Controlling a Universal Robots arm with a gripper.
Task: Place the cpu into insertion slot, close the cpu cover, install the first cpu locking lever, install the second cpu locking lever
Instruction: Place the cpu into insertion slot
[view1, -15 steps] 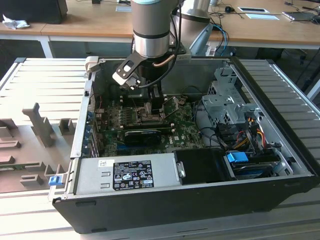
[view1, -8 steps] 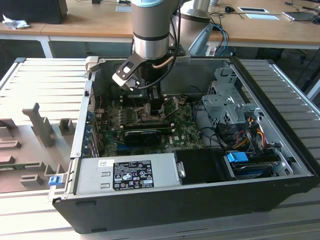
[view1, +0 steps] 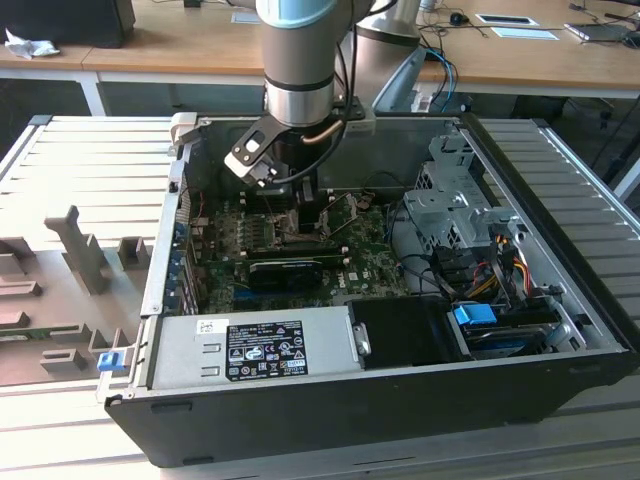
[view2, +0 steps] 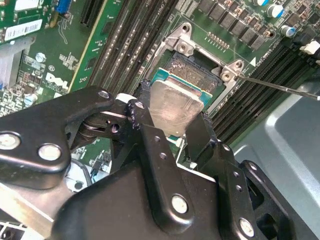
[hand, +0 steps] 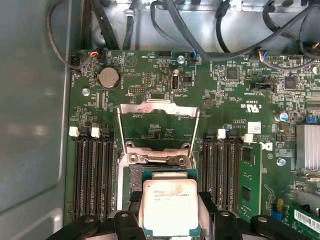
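Observation:
My gripper (view2: 172, 116) is shut on the cpu (view2: 175, 102), a small silvery square chip pinched by its two opposite edges. It hangs just over the insertion slot (view2: 192, 67), the dark square socket in the green board. In the first wrist view the cpu (hand: 169, 210) covers most of the insertion slot (hand: 134, 176), with the gripper (hand: 170, 199) around it. The cpu cover (hand: 159, 106), a thin metal frame, stands swung open behind the socket. A thin locking lever (view2: 280, 87) sticks out beside the socket. In the exterior view the gripper (view1: 300, 215) reaches down into the open computer case.
Black memory slots (hand: 92, 175) flank the socket on both sides. A grey power supply (view1: 255, 350) fills the case's near side, and a metal drive cage (view1: 450, 200) with cables sits on the exterior view's right. Case walls (view1: 165, 250) hem the arm in.

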